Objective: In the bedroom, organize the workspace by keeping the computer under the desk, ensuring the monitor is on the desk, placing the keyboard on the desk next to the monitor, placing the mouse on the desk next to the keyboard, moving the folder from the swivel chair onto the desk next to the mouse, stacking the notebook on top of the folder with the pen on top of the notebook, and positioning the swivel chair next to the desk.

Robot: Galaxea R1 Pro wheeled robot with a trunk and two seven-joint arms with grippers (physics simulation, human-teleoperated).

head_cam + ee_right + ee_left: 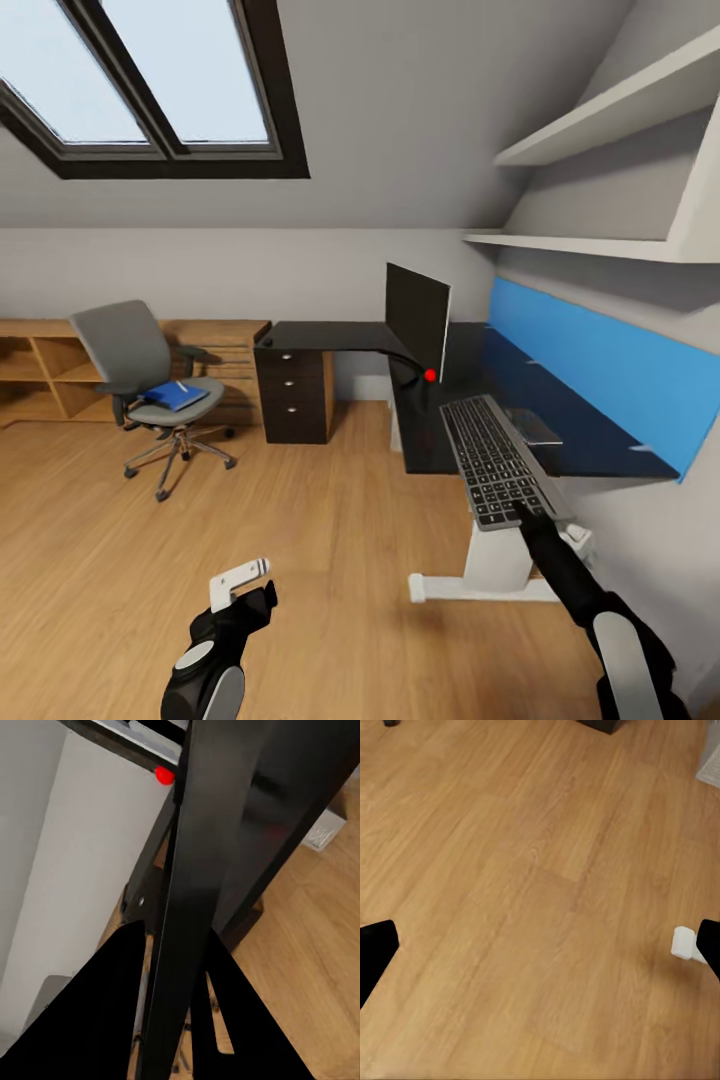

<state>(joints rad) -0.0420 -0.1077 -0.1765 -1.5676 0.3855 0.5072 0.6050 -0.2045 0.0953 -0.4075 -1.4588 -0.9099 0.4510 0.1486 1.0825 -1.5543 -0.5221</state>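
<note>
Silver-grey keyboard (495, 460) with dark keys, near end pinched by right fingers (528, 517); left fingers (240, 580) spread.

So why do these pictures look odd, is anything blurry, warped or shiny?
Head view: wide lens, so the shelves and skylight splay outward; the glossy desk mirrors the blue wall panel. Left wrist view: sharp wood floor, soft even light. Right wrist view: the fingers are flat black shapes without detail, and the close dark edge carries a pale sheen.
</note>
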